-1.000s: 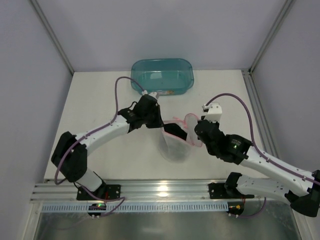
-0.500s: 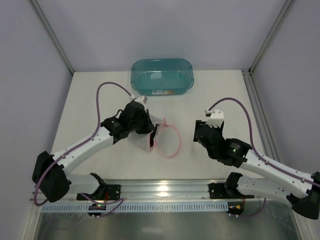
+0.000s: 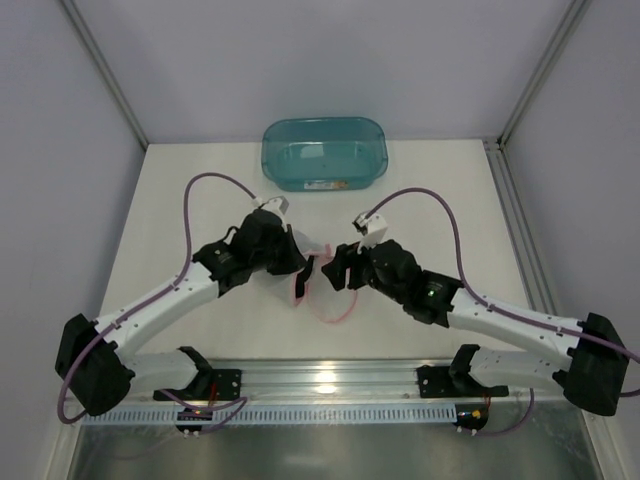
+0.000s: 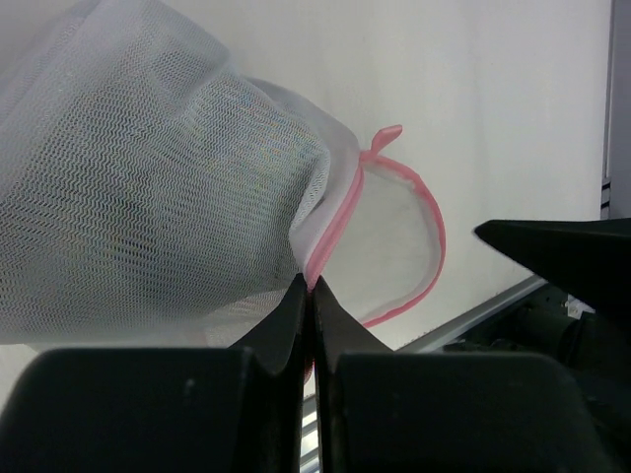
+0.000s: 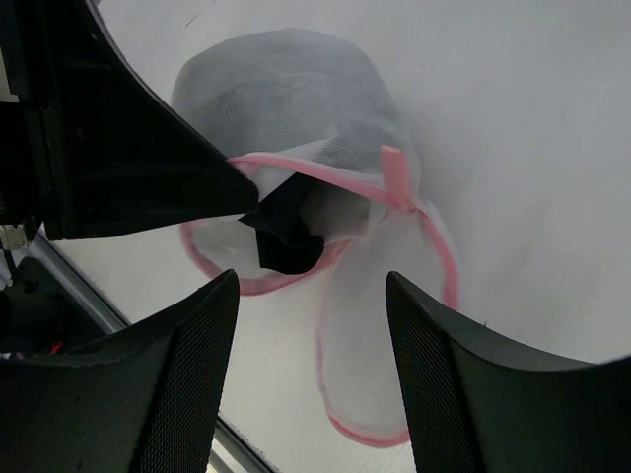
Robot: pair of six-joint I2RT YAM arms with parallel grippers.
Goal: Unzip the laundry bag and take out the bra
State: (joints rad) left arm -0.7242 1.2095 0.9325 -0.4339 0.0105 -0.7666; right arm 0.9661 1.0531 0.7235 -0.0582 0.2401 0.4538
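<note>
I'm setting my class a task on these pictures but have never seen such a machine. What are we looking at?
Two robot arms stand at a white table. One picture looks down from above; the other two come from a camera on each wrist. On the table are a teal tub and a white mesh laundry bag with a pink rim, unzipped. The left gripper pinches that rim. The right gripper is open, facing the opening, where the black bra seems to poke out.

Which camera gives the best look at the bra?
Right wrist: the bra pokes out black at the open mouth of the laundry bag. Left wrist gives at most a grey shade behind mesh; in the top view it is only a small black strip.
</note>
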